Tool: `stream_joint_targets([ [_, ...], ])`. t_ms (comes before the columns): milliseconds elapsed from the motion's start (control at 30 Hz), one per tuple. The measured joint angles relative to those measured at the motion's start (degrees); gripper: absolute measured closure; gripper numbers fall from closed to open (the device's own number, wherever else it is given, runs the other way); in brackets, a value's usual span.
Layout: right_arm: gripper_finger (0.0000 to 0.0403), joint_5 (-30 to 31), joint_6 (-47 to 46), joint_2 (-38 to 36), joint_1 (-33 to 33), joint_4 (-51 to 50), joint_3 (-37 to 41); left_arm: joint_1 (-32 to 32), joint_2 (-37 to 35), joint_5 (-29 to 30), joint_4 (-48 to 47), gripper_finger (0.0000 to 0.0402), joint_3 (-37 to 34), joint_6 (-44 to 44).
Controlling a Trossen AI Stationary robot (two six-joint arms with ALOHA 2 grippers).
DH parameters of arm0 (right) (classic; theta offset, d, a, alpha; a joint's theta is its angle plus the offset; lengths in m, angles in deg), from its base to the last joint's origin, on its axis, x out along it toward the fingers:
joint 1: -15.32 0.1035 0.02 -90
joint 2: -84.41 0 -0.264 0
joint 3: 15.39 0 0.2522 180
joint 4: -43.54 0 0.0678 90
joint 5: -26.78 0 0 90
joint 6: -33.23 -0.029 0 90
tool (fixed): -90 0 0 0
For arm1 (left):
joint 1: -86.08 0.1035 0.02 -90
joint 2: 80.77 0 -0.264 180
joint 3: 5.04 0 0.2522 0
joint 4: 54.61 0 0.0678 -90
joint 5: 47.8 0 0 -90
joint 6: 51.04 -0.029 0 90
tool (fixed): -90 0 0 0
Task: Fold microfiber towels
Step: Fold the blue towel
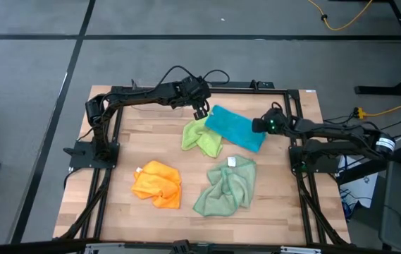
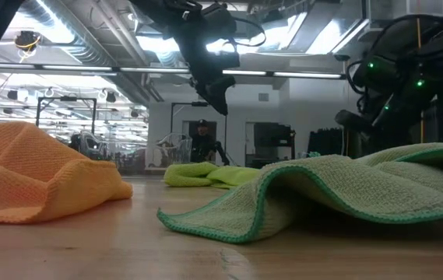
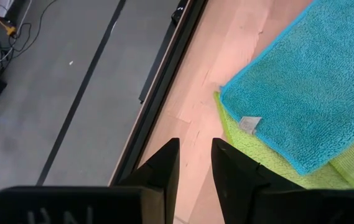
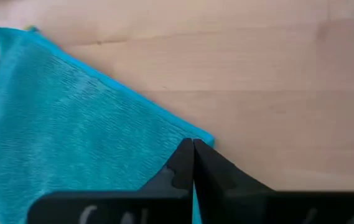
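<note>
A teal towel (image 1: 235, 128) lies flat at the table's far middle, its left end resting on a crumpled lime green towel (image 1: 201, 137). An orange towel (image 1: 158, 185) and a pale sage towel (image 1: 226, 187) lie bunched near the front. My right gripper (image 4: 193, 144) is shut at the teal towel's right far corner. My left gripper (image 3: 194, 163) hangs open above the table by the teal towel's far left corner (image 3: 226, 93), with nothing between its fingers. In the low view it hangs high over the lime towel (image 2: 205, 174). My right gripper has its shut fingertips on the teal towel's corner (image 4: 205, 137), coming slanting down from the table's right. A thin teal strip (image 4: 193, 200) shows between the fingers. The fingers hide how many layers they have. The towel lies flat on the table.
A black frame (image 1: 108, 127) runs round the wooden tabletop. Bare wood (image 1: 151, 134) lies left of the lime towel and beyond the teal towel's far edge (image 4: 257, 56). A white tag (image 3: 249, 123) sits at the teal towel's edge.
</note>
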Motion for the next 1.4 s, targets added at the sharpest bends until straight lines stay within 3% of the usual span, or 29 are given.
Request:
stream_joint_targets([
  [400, 0.0400, -3.7, -3.3, -1.6, 5.9, -3.2, -0.8, -1.8, 0.0, -2.4, 0.0, 0.0317, 0.0, 0.0],
  [633, 0.0401, 1.3, -8.0, -1.6, 8.1, -11.1, -0.8, -1.9, 0.0, -2.4, 0.0, 0.0317, 0.0, 0.0],
  [900, 0.0382, 1.5, -4.2, -1.7, 8.1, -11.2, -1.0, -1.9, 0.0, -2.4, 0.0, 0.0317, 0.0, 0.0],
  [1233, 0.0378, 3.3, 6.9, -5.5, 9.0, -22.1, -13.0, -1.9, 0.0, -2.4, 0.0, 0.0317, 0.0, 0.0],
  [1400, 0.0378, 5.6, 5.9, -6.0, 12.3, -31.3, -18.2, -1.9, 0.0, -2.4, 0.0, 0.0317, 0.0, 0.1],
])
